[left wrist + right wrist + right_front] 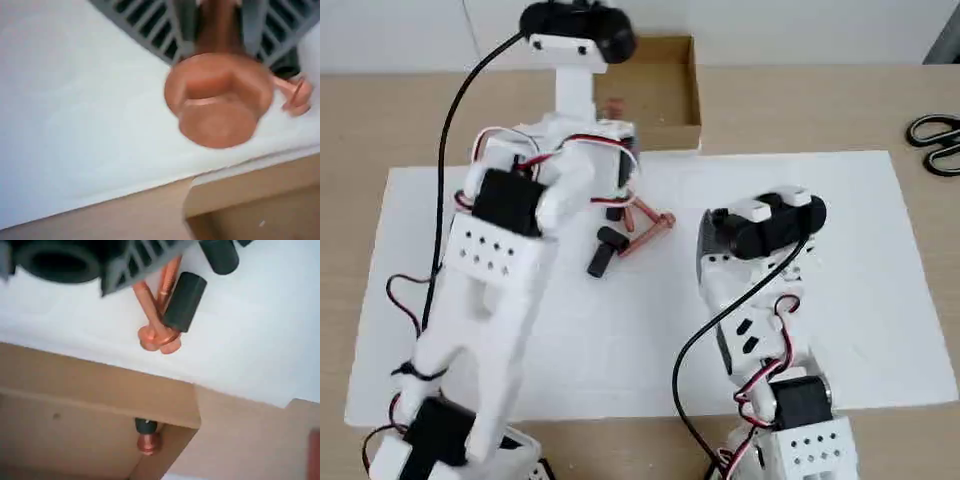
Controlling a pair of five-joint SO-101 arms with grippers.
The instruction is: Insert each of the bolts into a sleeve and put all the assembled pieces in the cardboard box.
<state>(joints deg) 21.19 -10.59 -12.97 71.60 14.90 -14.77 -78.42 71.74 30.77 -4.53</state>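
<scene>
- The held bolt [217, 100], copper-coloured, is grasped in the left claw [216, 35]. Its shank runs up between the grey ribbed fingers [145, 22] and its flanged head juts out below them.
- In the high view this claw hangs over the white sheet [820, 330], just in front of the cardboard box [692, 90].
- Two loose bolts [157, 320] lie together on the sheet near the box's front wall, their heads touching.
- A black sleeve [184, 301] lies against these two bolts, close to their heads.
- A second sleeve [220, 255] lies on the sheet, a little farther from the box.
- One assembled piece [147, 436], a bolt head showing under a black sleeve, lies inside the box by its front wall.
- The right claw [710, 250] sits over the sheet, well apart from the box and to the side of the loose parts. Whether it is clenched or released cannot be told.
- A dark ring-shaped end [55, 260], blurred, shows right beside the right claw's grey part.
- The sheet lies on the wooden tabletop [380, 110], and the box stands at its far edge.
- Scissors [938, 143] lie on the tabletop, off the sheet's far corner on the right arm's side.
</scene>
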